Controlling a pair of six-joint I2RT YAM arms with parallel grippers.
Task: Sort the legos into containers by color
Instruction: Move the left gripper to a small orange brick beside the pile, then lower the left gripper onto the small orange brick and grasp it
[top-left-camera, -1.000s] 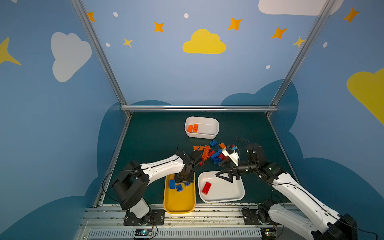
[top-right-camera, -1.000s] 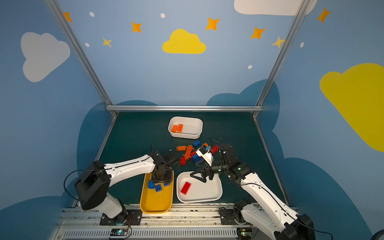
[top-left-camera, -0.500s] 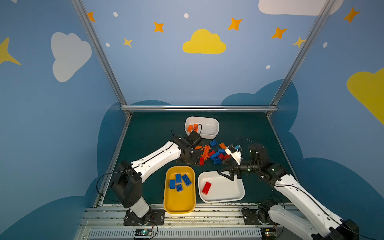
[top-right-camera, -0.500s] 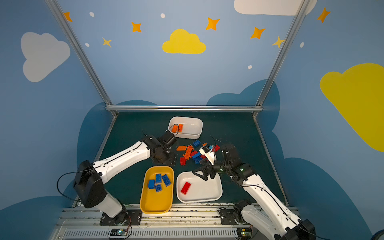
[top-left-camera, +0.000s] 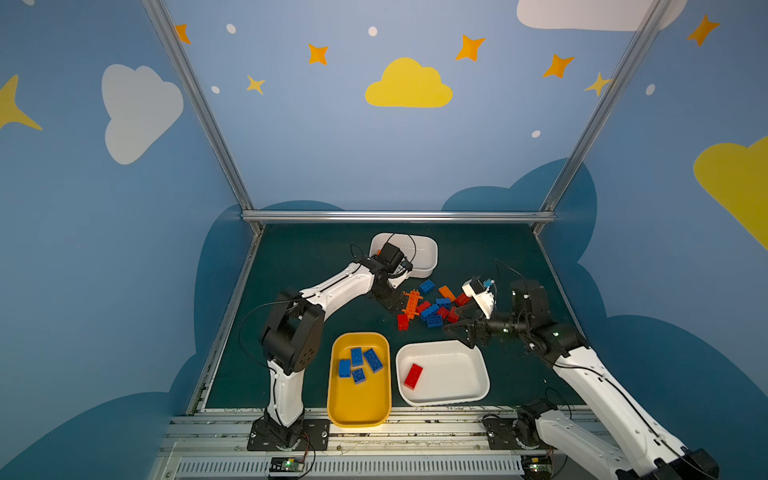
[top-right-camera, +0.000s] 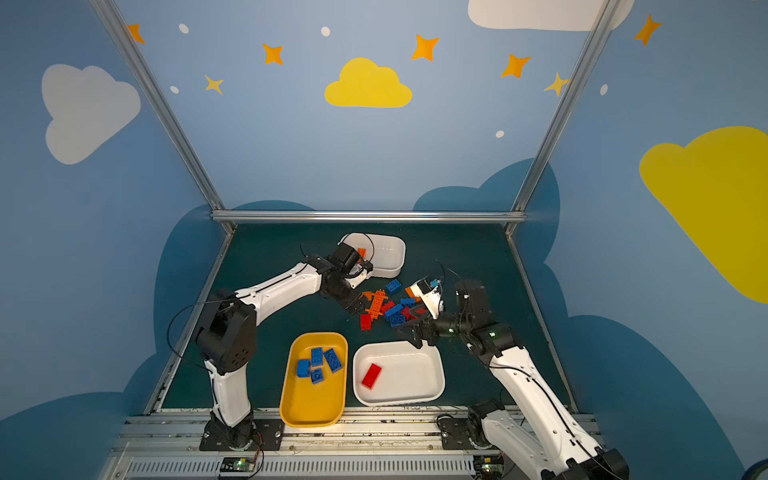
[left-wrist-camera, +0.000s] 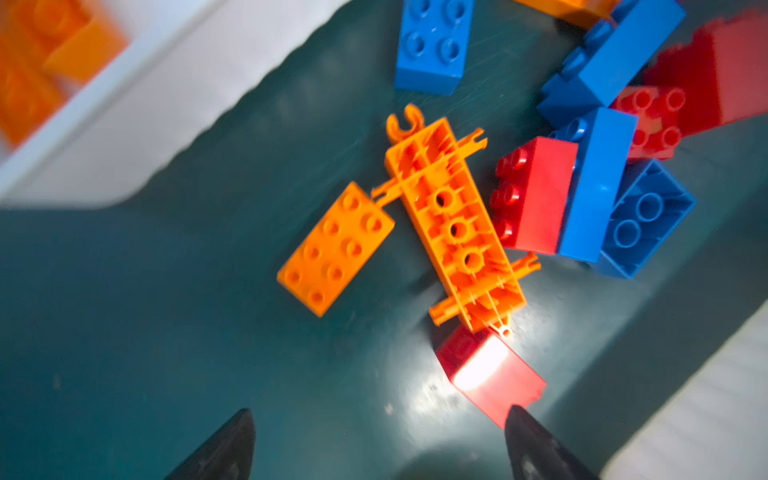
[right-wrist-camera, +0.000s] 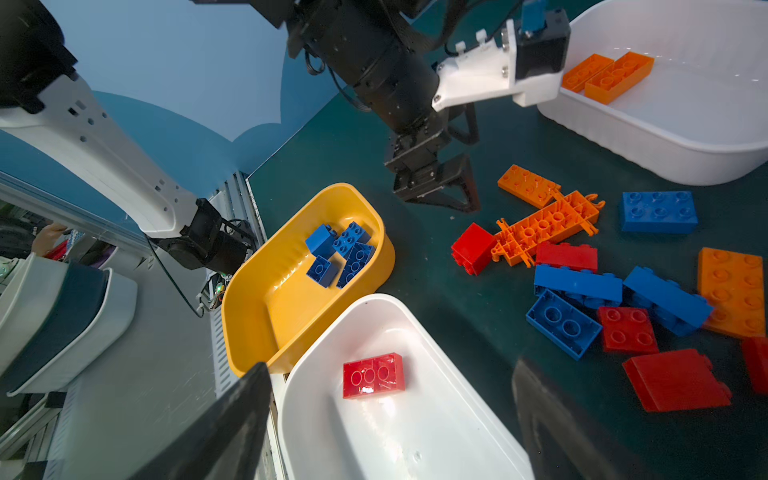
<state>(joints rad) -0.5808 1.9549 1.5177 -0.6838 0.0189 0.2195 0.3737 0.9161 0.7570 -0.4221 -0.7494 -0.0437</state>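
Loose orange, blue and red legos (top-left-camera: 432, 305) lie in a pile mid-mat. My left gripper (left-wrist-camera: 379, 411) hangs open at the pile's left edge, nothing between its fingers; a red brick (left-wrist-camera: 490, 370) lies by one fingertip, and the orange cross-shaped piece (left-wrist-camera: 455, 224) and a flat orange brick (left-wrist-camera: 336, 248) sit just beyond. My right gripper (right-wrist-camera: 390, 365) is open and empty over the far rim of the shallow white tub (top-left-camera: 444, 399), which holds one red brick (top-left-camera: 413, 375). The yellow tub (top-left-camera: 359, 415) holds several blue bricks. The deeper white tub (top-left-camera: 419, 249) holds orange bricks (right-wrist-camera: 606, 77).
The left arm's wrist (top-left-camera: 390, 257) overlaps the deeper white tub's near-left corner in both top views. Aluminium rails (top-left-camera: 374, 432) run along the front edge just in front of the two near tubs. Blue walls and metal posts (top-left-camera: 548, 216) close in the green mat (top-left-camera: 316, 257).
My left arm swung from over the yellow tub back to the pile's left edge, and its jaws opened. The right gripper stayed open and shifted only slightly.
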